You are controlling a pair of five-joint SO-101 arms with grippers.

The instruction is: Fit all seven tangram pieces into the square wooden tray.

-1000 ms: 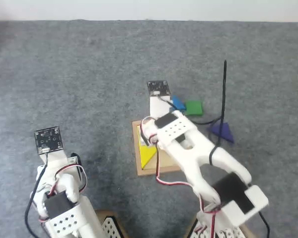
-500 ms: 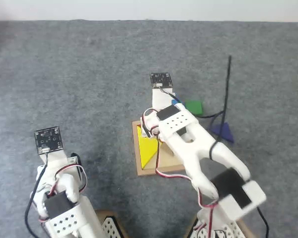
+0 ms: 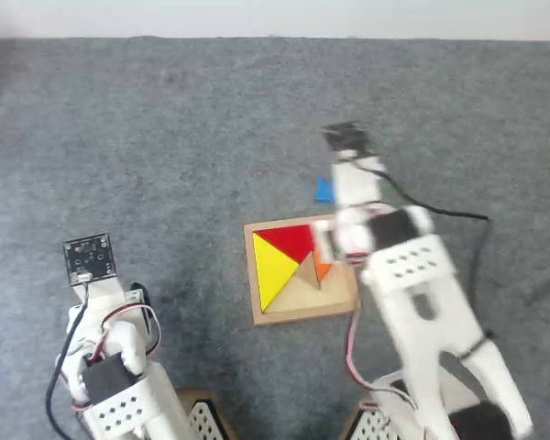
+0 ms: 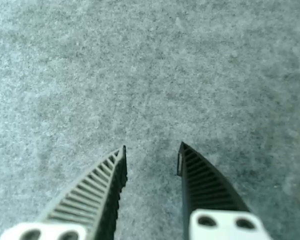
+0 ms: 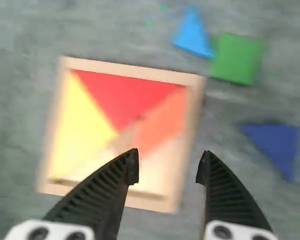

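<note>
Grey carpeted tabletop (image 3: 165,137): square wooden tray (image 3: 298,302), three coloured pieces (image 3: 275,266) seated. Right gripper (image 5: 169,152) — jaws apart — above tray; left gripper (image 4: 152,147), jaws apart, over carpet. Advice: centre over small light-blue triangle (image 5: 192,37), grip opposite edges.

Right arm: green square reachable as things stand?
Probably yes. The right claw is open and empty over the tray, and the green square lies uncovered on the mat just past the tray's corner. The light blue triangle sits close beside it and might get nudged.
</note>
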